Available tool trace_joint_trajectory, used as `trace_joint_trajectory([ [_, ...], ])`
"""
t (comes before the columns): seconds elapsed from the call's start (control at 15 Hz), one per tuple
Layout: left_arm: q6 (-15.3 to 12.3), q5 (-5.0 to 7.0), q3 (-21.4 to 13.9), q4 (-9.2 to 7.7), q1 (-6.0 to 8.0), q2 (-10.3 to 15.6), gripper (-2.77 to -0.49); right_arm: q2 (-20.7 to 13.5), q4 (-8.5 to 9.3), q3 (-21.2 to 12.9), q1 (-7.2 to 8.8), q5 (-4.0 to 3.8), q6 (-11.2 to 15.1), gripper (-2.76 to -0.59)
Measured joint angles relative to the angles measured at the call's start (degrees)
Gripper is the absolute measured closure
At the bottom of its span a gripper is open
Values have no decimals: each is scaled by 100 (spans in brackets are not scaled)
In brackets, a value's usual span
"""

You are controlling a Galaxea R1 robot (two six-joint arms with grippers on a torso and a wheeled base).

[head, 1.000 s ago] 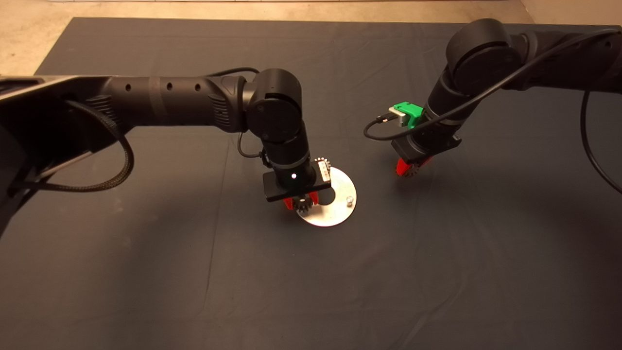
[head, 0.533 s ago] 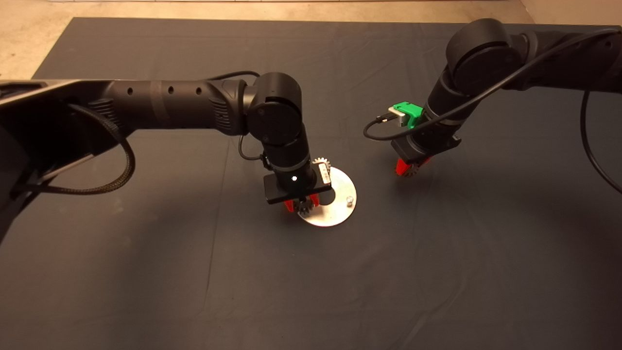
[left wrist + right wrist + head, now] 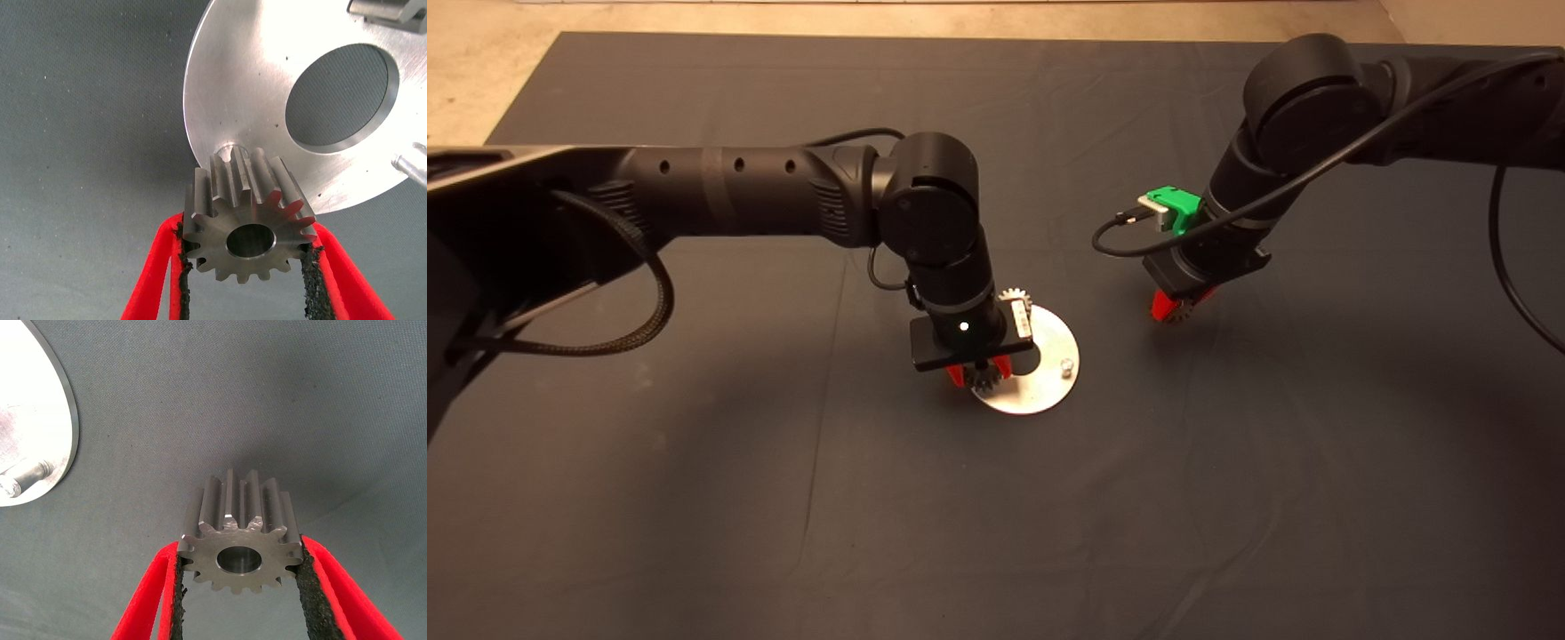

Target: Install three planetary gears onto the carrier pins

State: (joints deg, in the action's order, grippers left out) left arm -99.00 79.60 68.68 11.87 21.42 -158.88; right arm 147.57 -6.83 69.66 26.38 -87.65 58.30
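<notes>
Over the disc (image 3: 1040,373), left pincer (image 3: 248,267) clamps a gear (image 3: 248,223), over bare mat, right pincer (image 3: 240,587) clamps another (image 3: 240,533).

Disc (image 3: 1040,391): its far-left part is covered by the left gripper (image 3: 979,373).
Pin under the held gear (image 3: 248,227): hidden, so seating cannot be told.
Third gear (image 3: 1012,296): half behind the wrist.
Right gripper (image 3: 1174,308): mostly under its arm.

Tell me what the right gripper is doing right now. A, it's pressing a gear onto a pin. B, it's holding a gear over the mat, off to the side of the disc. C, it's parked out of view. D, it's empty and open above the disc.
B: the right gripper is shut on a gear above bare mat, clear of the disc.
</notes>
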Motion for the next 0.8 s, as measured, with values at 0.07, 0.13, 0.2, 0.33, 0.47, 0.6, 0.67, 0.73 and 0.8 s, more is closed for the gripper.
trace_joint_trajectory([
  [0.07, 24, 0, 11, 0, 0, 2, -83, -11, 0, -2, 0, 0, 0, -97],
  [0.13, 30, -2, 22, 0, 0, 2, -83, -13, 0, -2, 2, -2, 2, -97],
  [0.2, 51, -6, 24, 0, 0, 0, -83, -13, 0, -2, 2, 0, 2, -97],
  [0.33, 90, -15, 44, -6, 0, 0, -83, -16, 0, -2, 2, 0, 2, -97],
  [0.47, 110, -12, 48, -9, 0, 0, -82, -21, 0, -11, 1, 0, 1, -97],
  [0.6, 112, -12, 50, -9, 0, -2, -82, -51, 0, -65, 2, 0, 2, -97],
  [0.67, 112, -12, 52, -9, 0, -5, -82, -77, 5, -107, 2, 2, 2, -97],
  [0.73, 112, -13, 52, -9, 0, -5, -82, -107, 9, -154, 2, 2, 2, -97],
  [0.8, 112, -15, 52, -9, 0, -8, -82, -168, 18, -217, 5, 11, 2, -97],
])
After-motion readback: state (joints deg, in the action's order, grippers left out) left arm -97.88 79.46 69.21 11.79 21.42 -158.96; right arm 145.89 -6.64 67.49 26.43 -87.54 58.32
